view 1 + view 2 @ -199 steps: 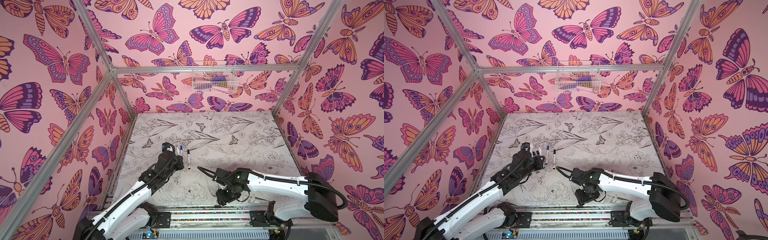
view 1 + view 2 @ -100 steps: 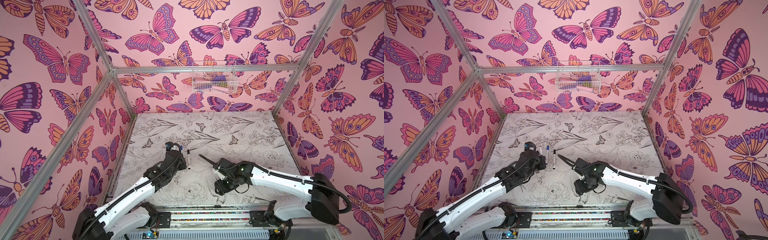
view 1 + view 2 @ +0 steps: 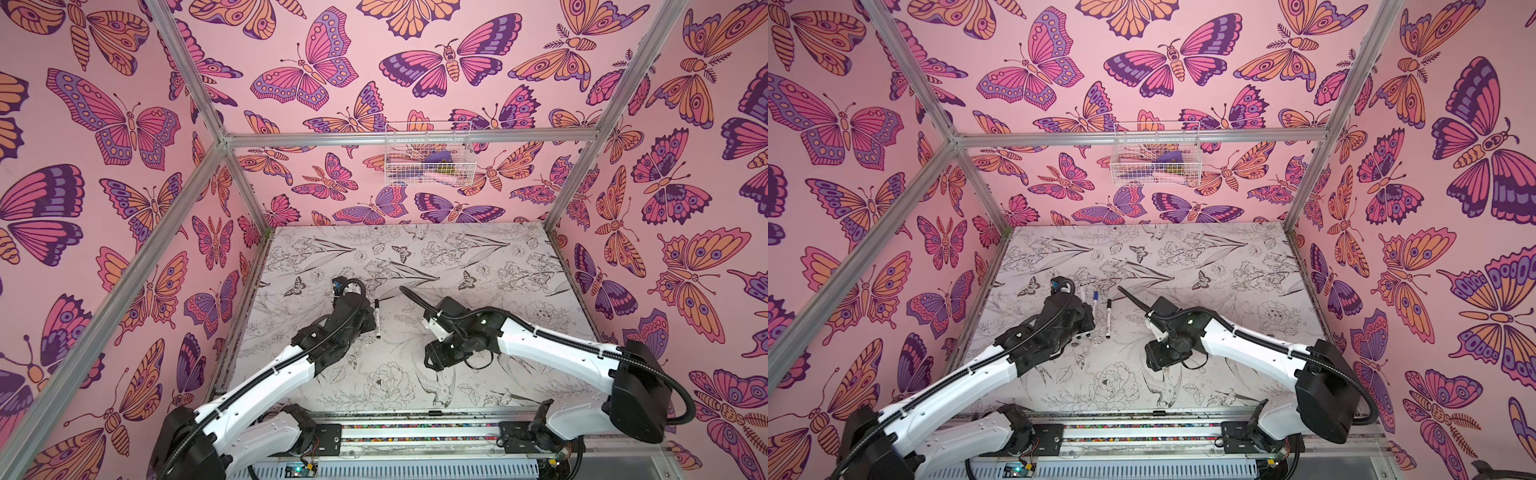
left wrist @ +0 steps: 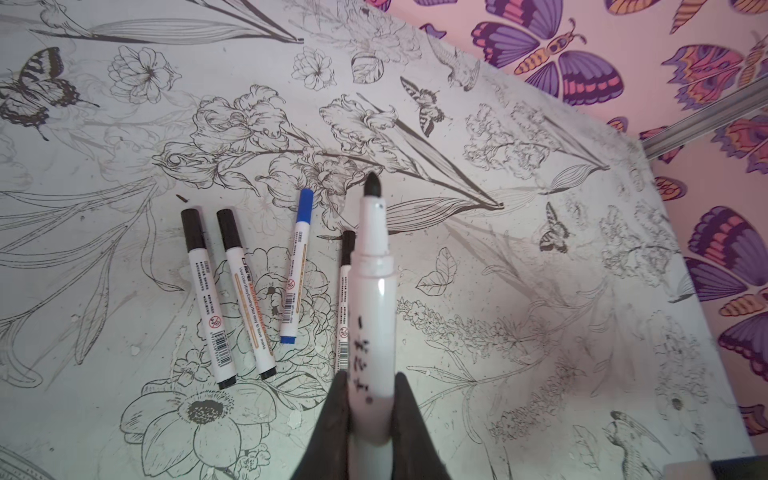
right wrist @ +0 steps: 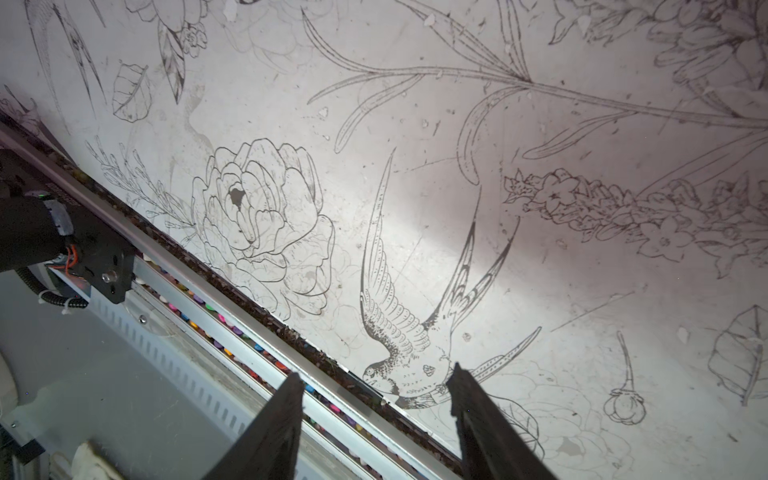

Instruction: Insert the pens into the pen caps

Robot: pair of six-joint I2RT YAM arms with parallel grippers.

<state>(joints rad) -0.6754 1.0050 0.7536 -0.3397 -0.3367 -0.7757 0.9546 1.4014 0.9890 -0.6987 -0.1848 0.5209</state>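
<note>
One uncapped pen [image 4: 371, 316], white-barrelled with dark scrawl and a bare black tip, is clamped in the left gripper [image 4: 371, 386], probably held tip-first so a cap can be pushed on. Beneath it, four capped pens [image 4: 205, 291] lie around nine o'clock of the table [image 4: 540, 232] centre. At their five o'clock the right gripper [image 5: 377, 374] hangs with its jaws apart, empty.
</note>
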